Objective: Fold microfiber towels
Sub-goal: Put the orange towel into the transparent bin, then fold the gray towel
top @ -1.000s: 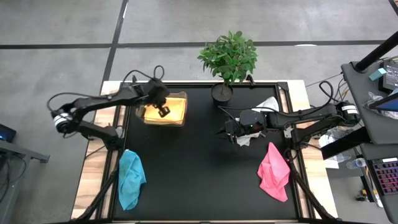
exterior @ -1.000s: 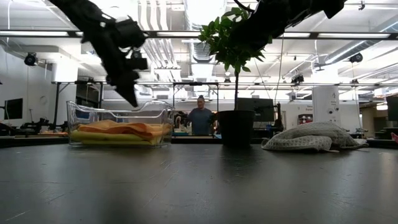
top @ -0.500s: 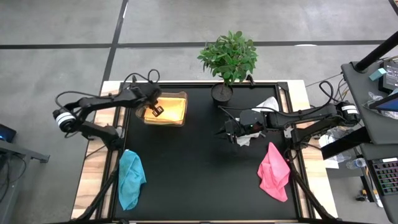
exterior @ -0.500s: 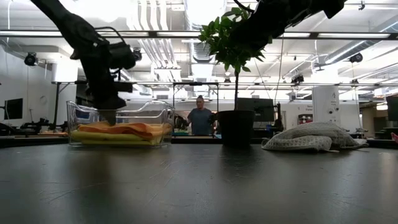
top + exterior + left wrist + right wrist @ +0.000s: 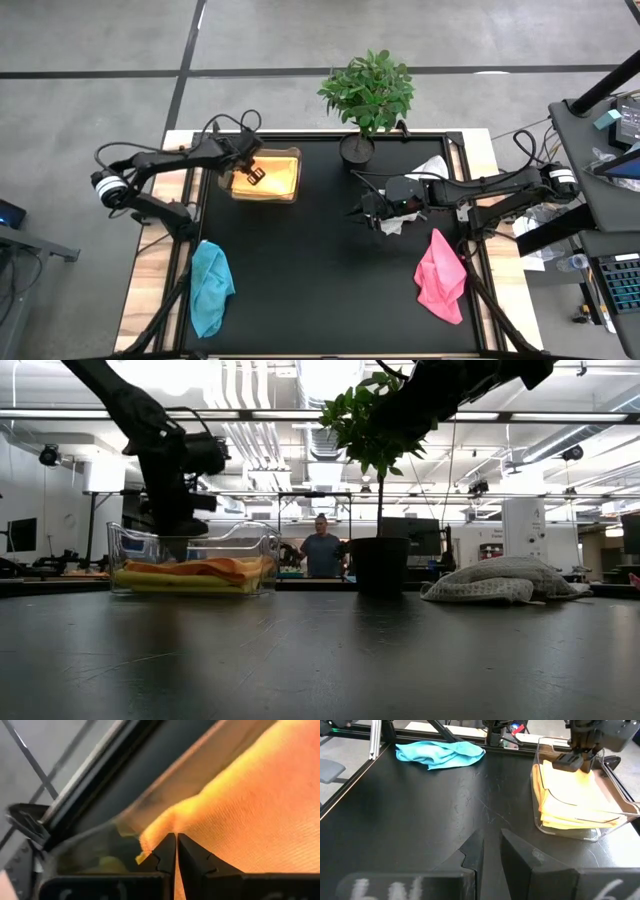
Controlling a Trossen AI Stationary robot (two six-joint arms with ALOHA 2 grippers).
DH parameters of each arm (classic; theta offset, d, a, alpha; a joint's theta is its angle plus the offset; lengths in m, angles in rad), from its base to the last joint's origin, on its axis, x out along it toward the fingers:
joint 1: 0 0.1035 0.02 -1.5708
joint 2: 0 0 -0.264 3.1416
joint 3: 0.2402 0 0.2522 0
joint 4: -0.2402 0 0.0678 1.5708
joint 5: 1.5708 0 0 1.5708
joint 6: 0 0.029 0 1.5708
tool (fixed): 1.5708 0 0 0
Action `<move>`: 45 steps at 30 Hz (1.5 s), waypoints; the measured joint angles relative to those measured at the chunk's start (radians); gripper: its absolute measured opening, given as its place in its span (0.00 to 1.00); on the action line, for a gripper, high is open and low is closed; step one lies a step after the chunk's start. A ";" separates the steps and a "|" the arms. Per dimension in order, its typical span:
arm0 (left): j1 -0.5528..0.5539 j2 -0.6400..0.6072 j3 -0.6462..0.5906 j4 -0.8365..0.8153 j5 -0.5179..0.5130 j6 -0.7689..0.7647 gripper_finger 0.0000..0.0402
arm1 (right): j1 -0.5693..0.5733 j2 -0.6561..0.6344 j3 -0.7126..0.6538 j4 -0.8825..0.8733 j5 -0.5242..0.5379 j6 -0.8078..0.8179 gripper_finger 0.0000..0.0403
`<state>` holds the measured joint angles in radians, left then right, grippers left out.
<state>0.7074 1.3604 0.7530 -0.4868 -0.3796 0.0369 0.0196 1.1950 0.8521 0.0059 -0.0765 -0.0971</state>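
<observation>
Right now my left gripper (image 5: 255, 176), fingers pressed together and holding nothing, dips into the clear plastic box (image 5: 291, 155) near the table's (image 5: 320, 290) far left corner, touching the folded orange towel (image 5: 275, 178) atop the yellow towel (image 5: 135, 578); dragging could ruffle the stack. My right gripper (image 5: 366, 215) hovers narrowly parted, empty, toward the table's right. Teal towel (image 5: 209, 288) and pink towel (image 5: 440, 275) lie crumpled at the near corners; the white-grey towel (image 5: 500, 581) is bunched by the plant (image 5: 367, 92).

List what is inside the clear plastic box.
The clear plastic box holds a folded orange towel on a yellow towel; the left gripper dips in. Anything beneath is covered.
</observation>
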 joint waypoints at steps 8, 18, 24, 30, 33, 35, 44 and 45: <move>0.000 -0.006 -0.043 0.086 -0.053 0.020 0.01 | 0.000 0.000 -0.006 0.007 0.000 0.016 0.13; -0.044 -0.091 -0.021 0.075 -0.083 -0.006 0.01 | 0.000 0.000 -0.019 0.008 0.009 0.075 0.14; -0.148 -0.231 -0.022 0.096 0.107 -0.060 0.01 | 0.000 0.000 -0.044 0.024 0.077 0.088 0.13; -0.357 -0.336 -0.079 0.282 0.256 -0.092 0.01 | 0.000 0.000 -0.081 0.012 0.223 0.243 0.13; -0.471 -0.361 -0.132 0.442 0.259 -0.079 0.01 | -0.001 0.000 -0.091 -0.098 0.260 0.418 0.13; -0.534 -0.367 -0.159 0.526 0.260 -0.064 0.01 | -0.001 0.000 -0.091 -0.219 0.260 0.524 0.14; -0.612 -0.347 -0.198 0.670 0.257 -0.057 0.01 | -0.015 0.000 -0.086 -0.571 0.261 0.804 0.31; -0.612 -0.343 -0.198 0.672 0.257 -0.057 0.01 | -0.014 0.000 -0.086 -0.569 0.261 0.804 0.33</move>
<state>0.0959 1.0169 0.5549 0.1848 -0.1223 -0.0205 0.0053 1.1946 0.7658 -0.5631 0.1841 0.7071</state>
